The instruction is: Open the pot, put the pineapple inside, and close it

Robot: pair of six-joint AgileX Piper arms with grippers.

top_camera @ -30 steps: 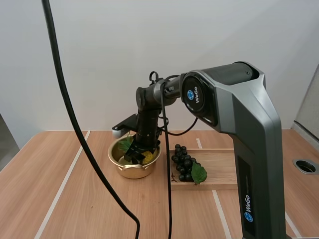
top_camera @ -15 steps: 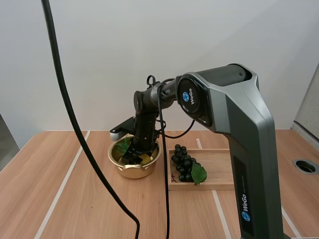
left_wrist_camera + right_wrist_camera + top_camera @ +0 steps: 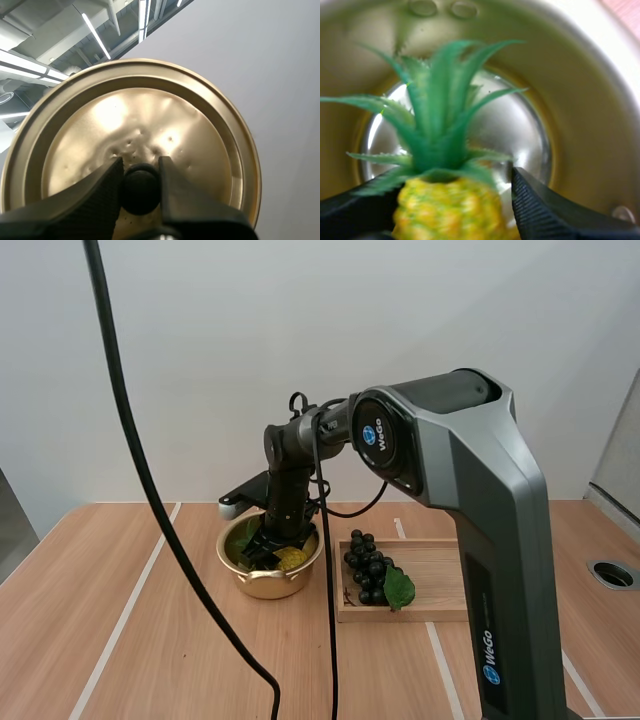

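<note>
The gold pot [image 3: 262, 585] stands uncovered on the table, left of the tray. My right gripper [image 3: 265, 552] reaches down into it, open around the pineapple [image 3: 291, 558]. Seen from the right wrist, the yellow pineapple [image 3: 450, 210] with its green crown sits between the two black fingers [image 3: 545, 210] just above the pot's shiny bottom [image 3: 520, 125]. My left gripper [image 3: 140, 167] is shut on the black knob [image 3: 141, 187] of the gold lid [image 3: 150, 110], which it holds up in the air.
A wooden tray [image 3: 440, 570] lies right of the pot, touching or nearly touching it, with a bunch of dark grapes [image 3: 368, 568] on its left part. A round hole [image 3: 613, 573] sits in the table at the far right.
My right gripper has opened a little wider. The pot, tray and grapes have not moved.
</note>
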